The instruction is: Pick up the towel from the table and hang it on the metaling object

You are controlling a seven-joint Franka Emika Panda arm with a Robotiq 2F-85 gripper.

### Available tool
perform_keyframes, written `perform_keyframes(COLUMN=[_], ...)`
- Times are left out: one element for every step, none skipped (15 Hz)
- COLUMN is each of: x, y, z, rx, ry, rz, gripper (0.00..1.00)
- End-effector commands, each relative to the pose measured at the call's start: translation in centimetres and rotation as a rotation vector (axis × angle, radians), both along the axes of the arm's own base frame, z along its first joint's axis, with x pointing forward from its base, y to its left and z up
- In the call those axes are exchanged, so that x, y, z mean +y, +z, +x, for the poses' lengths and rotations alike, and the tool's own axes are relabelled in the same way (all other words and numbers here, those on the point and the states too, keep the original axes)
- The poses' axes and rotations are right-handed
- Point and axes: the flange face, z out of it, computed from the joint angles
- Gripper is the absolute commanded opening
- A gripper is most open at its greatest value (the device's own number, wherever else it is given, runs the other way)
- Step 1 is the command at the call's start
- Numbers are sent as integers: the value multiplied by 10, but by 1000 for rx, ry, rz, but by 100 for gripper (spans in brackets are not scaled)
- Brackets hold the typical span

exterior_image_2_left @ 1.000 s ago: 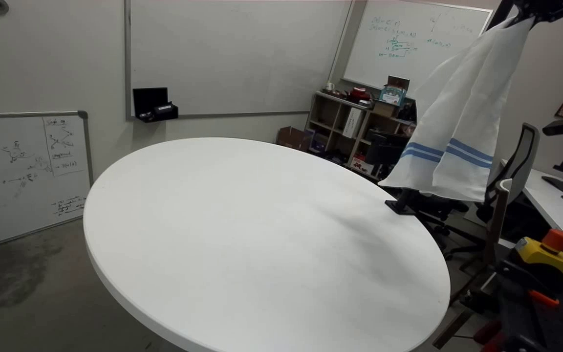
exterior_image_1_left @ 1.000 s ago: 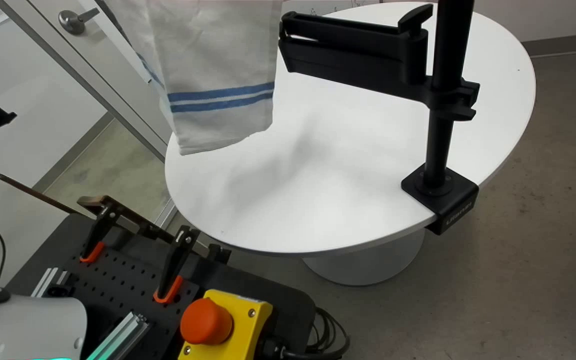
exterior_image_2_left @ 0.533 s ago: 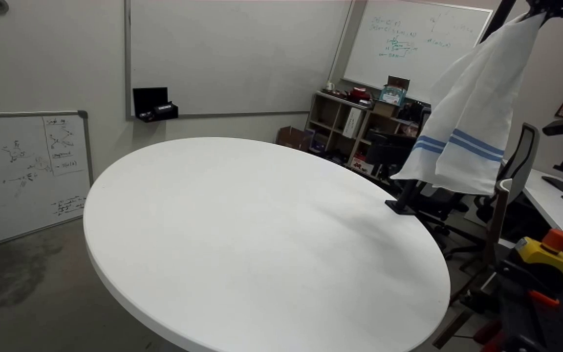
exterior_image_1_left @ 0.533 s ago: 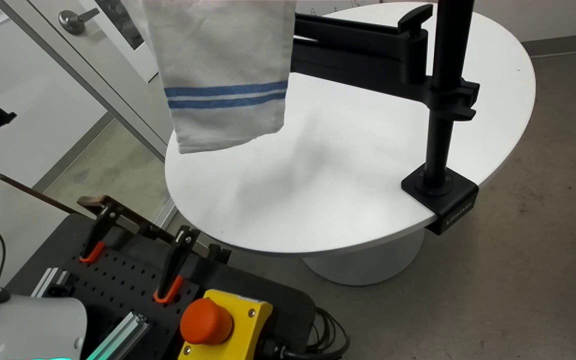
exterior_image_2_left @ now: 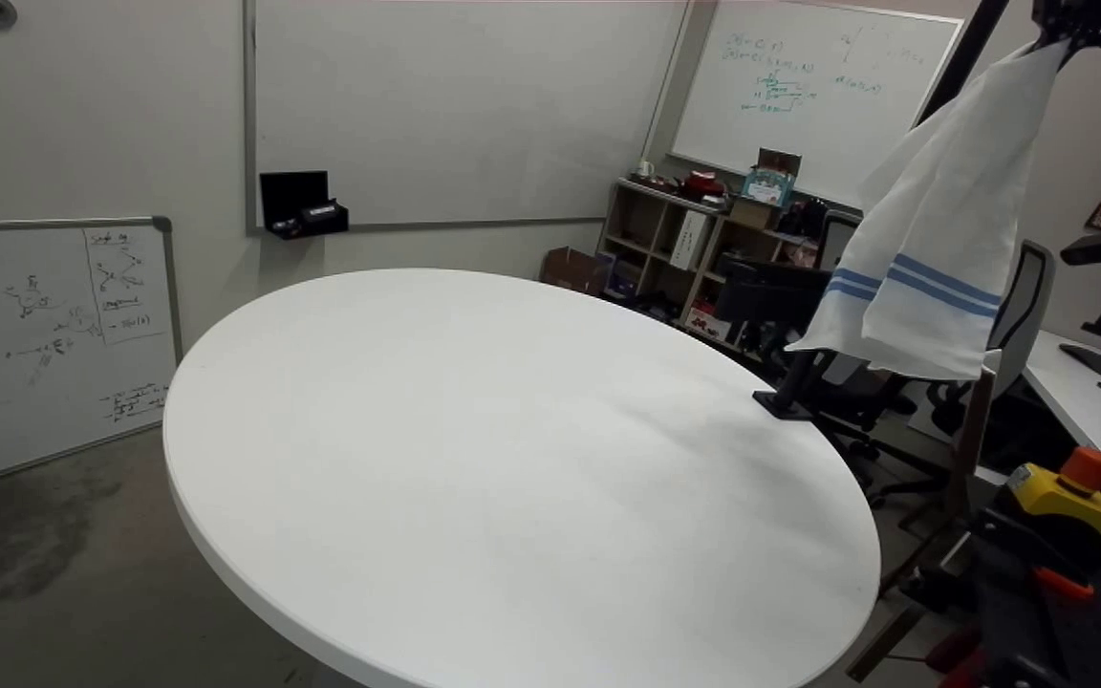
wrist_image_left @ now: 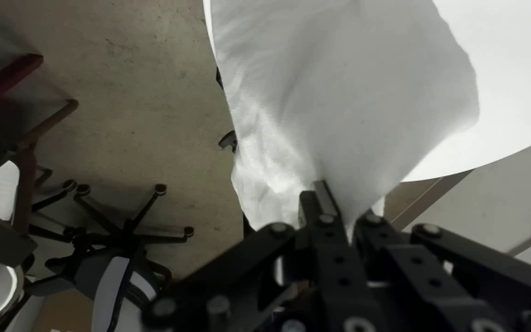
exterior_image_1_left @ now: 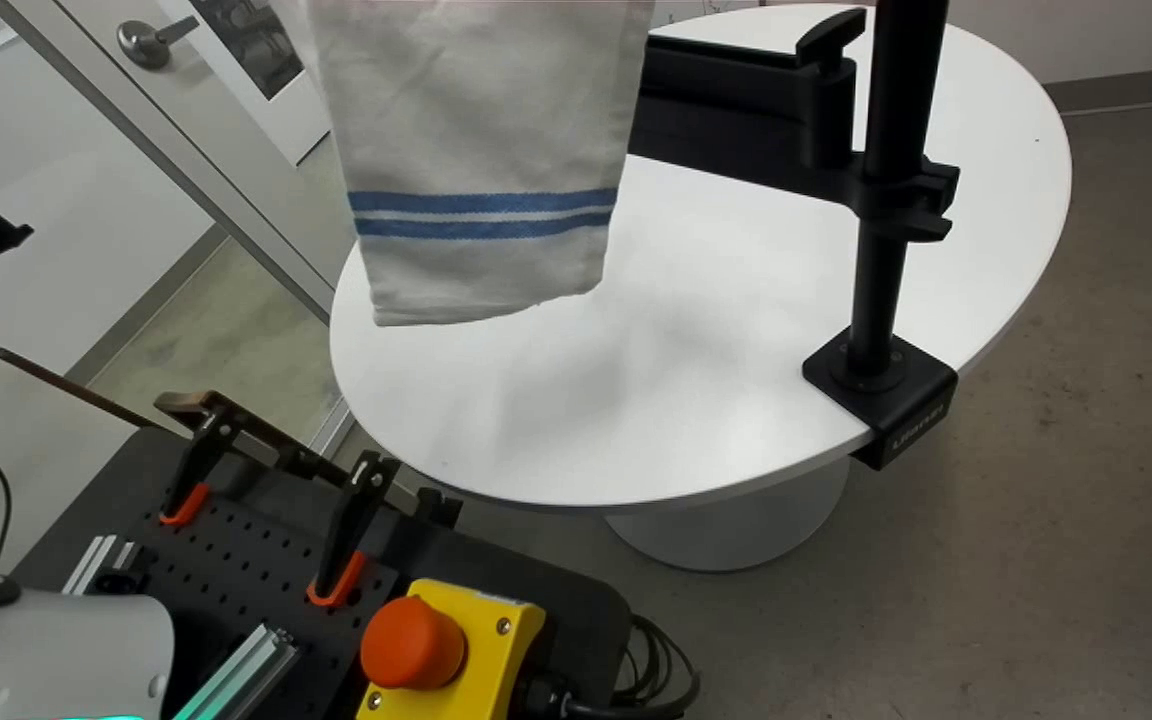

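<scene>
The towel (exterior_image_1_left: 486,120) is white with two blue stripes near its lower edge. It hangs down over the near-left part of the table in an exterior view, in front of part of the black stand's side arm (exterior_image_1_left: 736,110). The stand's post (exterior_image_1_left: 898,90) is clamped upright at the table edge. In an exterior view the towel (exterior_image_2_left: 952,201) hangs in front of the stand, whose base (exterior_image_2_left: 782,406) shows below it. My gripper (exterior_image_2_left: 1062,40) is shut on the towel's top, high above the table. In the wrist view the towel (wrist_image_left: 339,92) runs from between the fingers (wrist_image_left: 346,210).
The round white table (exterior_image_1_left: 716,400) shows in both exterior views, also here (exterior_image_2_left: 474,459). A black cart with clamps and a yellow emergency-stop box (exterior_image_1_left: 466,650) stands by it. Office chairs (wrist_image_left: 122,240) and a white desk (exterior_image_2_left: 1095,392) stand beyond the table edge.
The towel and gripper have moved right in both exterior views. The towel's lower edge has dropped slightly in an exterior view, and the towel covers more of the stand's side arm. The gripper stays shut.
</scene>
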Motion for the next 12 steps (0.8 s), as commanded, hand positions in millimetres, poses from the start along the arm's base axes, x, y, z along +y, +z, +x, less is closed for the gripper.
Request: perform_keyframes(x=[-22, -27, -32, -36, -38, -40, -41, -43, -44, -45, -46, -46], y=[0, -2, -5, -8, -10, -13, -16, -18, -22, -25, -28, -32], z=[27, 34, 43, 52, 61, 70, 79, 88, 97, 105, 112, 120], rx=[33, 44, 56, 66, 78, 87, 98, 105, 117, 126, 135, 143], ry=[-38, -45, -51, -51, -51, -53, -55, -58, -60, -61, -63, -65], rz=[-13, -13, -15, -19, -26, -34, -42, -48, -47, -51, -54, -57], gripper=[1, 1, 1, 1, 1, 1, 1, 1, 1, 1, 1, 1])
